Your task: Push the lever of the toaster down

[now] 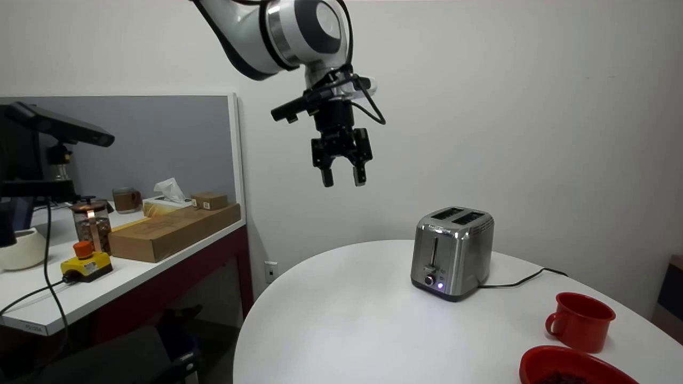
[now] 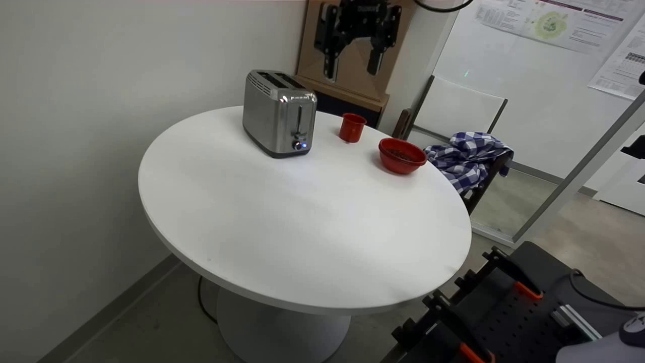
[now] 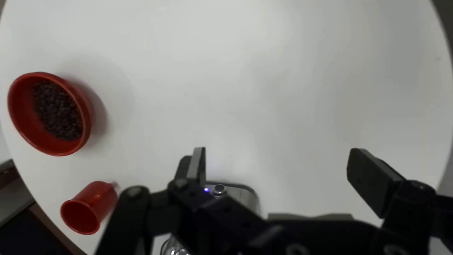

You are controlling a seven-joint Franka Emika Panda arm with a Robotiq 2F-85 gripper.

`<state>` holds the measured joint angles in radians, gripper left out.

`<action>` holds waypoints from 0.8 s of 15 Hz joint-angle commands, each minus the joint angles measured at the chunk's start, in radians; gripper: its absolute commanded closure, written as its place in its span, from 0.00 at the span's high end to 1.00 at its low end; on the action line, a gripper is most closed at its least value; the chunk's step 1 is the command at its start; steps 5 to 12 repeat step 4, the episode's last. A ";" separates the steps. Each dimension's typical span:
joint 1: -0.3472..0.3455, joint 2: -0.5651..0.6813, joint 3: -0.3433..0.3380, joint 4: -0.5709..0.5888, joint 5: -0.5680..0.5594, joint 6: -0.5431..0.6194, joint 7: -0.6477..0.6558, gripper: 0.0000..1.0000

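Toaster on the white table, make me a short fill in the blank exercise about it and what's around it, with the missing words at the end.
The toaster has its lever on the front and exactly ____ slots in the top.
Its small front light is switched ____.
The mug and the bowl are both colored ____.
The gripper, apart from the toaster, is not shut but ____.
Missing words: two; on; red; open.

Both exterior views are softly lit, with glints on the toaster [image 2: 278,116]. In the wrist view, shadow edges the red bowl [image 3: 24,113] at frame left, the counter [image 3: 247,88] greys rightward, and the jaws at the bottom seem out of focus.
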<state>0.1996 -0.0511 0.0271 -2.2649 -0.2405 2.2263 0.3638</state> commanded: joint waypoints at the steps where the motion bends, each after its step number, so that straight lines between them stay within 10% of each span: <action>1: -0.042 -0.055 0.046 -0.033 0.071 -0.002 -0.056 1.00; 12: -0.057 -0.104 0.062 -0.059 0.088 -0.004 -0.074 1.00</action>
